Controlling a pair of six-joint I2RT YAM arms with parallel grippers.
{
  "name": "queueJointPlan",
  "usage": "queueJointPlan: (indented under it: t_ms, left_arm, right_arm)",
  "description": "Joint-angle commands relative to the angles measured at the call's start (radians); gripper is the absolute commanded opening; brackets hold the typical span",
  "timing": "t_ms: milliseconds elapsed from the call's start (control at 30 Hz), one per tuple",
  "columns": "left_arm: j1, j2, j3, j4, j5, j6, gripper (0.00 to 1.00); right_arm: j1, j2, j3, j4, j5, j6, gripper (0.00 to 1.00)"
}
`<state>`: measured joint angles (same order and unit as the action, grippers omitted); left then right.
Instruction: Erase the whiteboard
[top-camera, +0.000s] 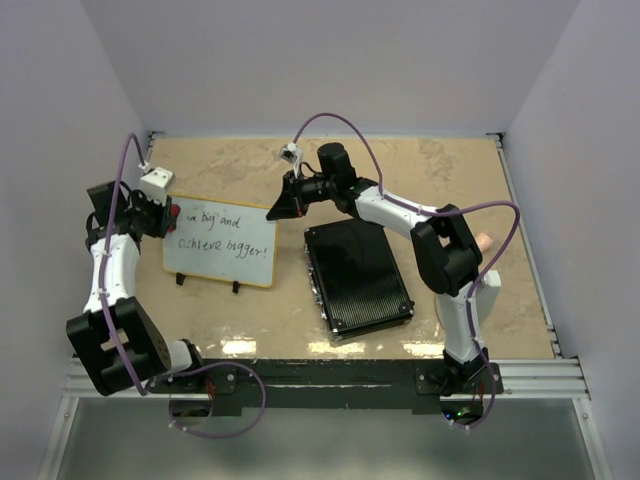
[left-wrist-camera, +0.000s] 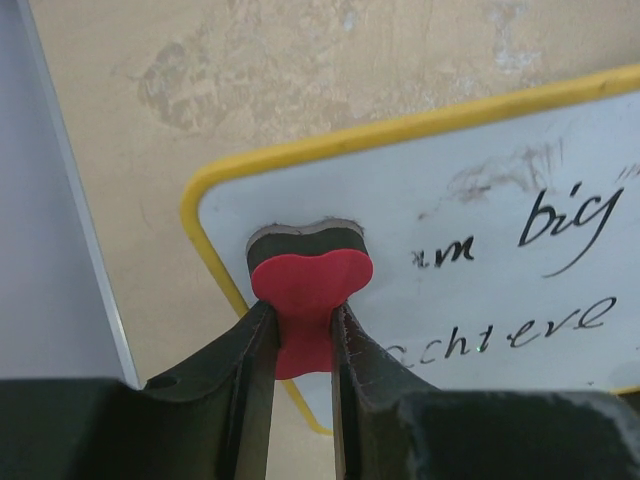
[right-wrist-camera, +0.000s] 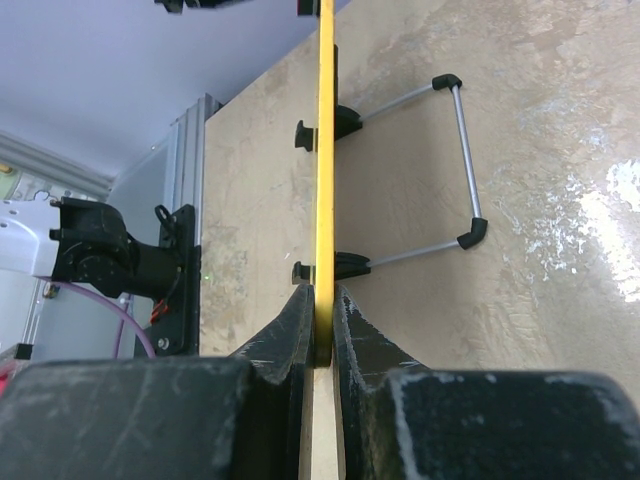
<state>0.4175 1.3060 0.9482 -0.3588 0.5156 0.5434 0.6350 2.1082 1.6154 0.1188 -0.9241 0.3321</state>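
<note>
The whiteboard (top-camera: 222, 243) stands on small black feet at the left of the table, white with a yellow frame and black handwritten words. My left gripper (top-camera: 166, 215) is shut on a red eraser (left-wrist-camera: 306, 285) with a dark felt base, pressed on the board's top-left corner (left-wrist-camera: 420, 230); smudged marks sit just right of it. My right gripper (top-camera: 282, 207) is shut on the board's upper right edge. In the right wrist view the yellow edge (right-wrist-camera: 325, 150) runs straight between my fingers (right-wrist-camera: 296, 325), with the wire stand (right-wrist-camera: 462, 160) behind it.
A black ribbed rectangular case (top-camera: 357, 278) lies right of the board, under my right arm. Grey walls and a metal rail (top-camera: 325, 135) close in the tan tabletop on three sides.
</note>
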Motion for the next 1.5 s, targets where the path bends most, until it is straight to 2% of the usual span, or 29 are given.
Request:
queueJointPlan:
  t_ms: [0,167,267,300,400,467,600,867,1033,1133,1267,1467]
  left_arm:
    - [0.003,-0.020,-0.071,-0.040,-0.020,0.044,0.00]
    - [0.004,-0.028,-0.062,-0.059,0.001,0.030,0.00]
    - [0.047,0.013,0.026,-0.045,0.015,-0.005,0.00]
    - [0.059,0.062,0.108,-0.055,0.017,-0.016,0.00]
    - [0.075,0.125,0.223,-0.086,0.008,-0.013,0.00]
    - [0.075,0.139,0.250,-0.068,0.006,-0.016,0.00]
    - [0.069,0.153,0.247,-0.118,0.038,-0.003,0.00]
    - [0.055,0.039,0.078,-0.131,0.035,0.029,0.00]
    - [0.024,0.010,0.024,-0.147,-0.005,0.030,0.00]
    - [0.035,0.019,0.066,-0.128,-0.022,-0.029,0.00]
    - [0.050,0.094,0.239,-0.140,-0.069,-0.091,0.00]
    - [0.041,0.154,0.296,-0.120,-0.078,-0.103,0.00]
  right_arm:
    - [0.020,0.001,0.012,0.007,-0.013,-0.045,0.00]
    - [0.020,-0.001,0.009,0.007,-0.013,-0.047,0.00]
    - [0.020,-0.002,0.008,0.007,-0.012,-0.048,0.00]
    - [0.022,0.001,0.008,0.005,-0.013,-0.050,0.00]
    - [0.022,-0.001,0.009,0.005,-0.013,-0.048,0.00]
    - [0.022,-0.001,0.011,0.005,-0.013,-0.051,0.00]
    - [0.022,0.001,0.011,0.007,-0.013,-0.053,0.00]
    - [0.026,0.004,0.020,0.004,-0.013,-0.051,0.00]
    - [0.028,-0.001,0.024,-0.007,-0.013,-0.070,0.00]
    - [0.029,0.001,0.021,-0.008,-0.012,-0.070,0.00]
    - [0.031,-0.001,0.006,-0.007,-0.012,-0.084,0.00]
    - [0.032,-0.010,-0.006,-0.005,-0.007,-0.087,0.00]
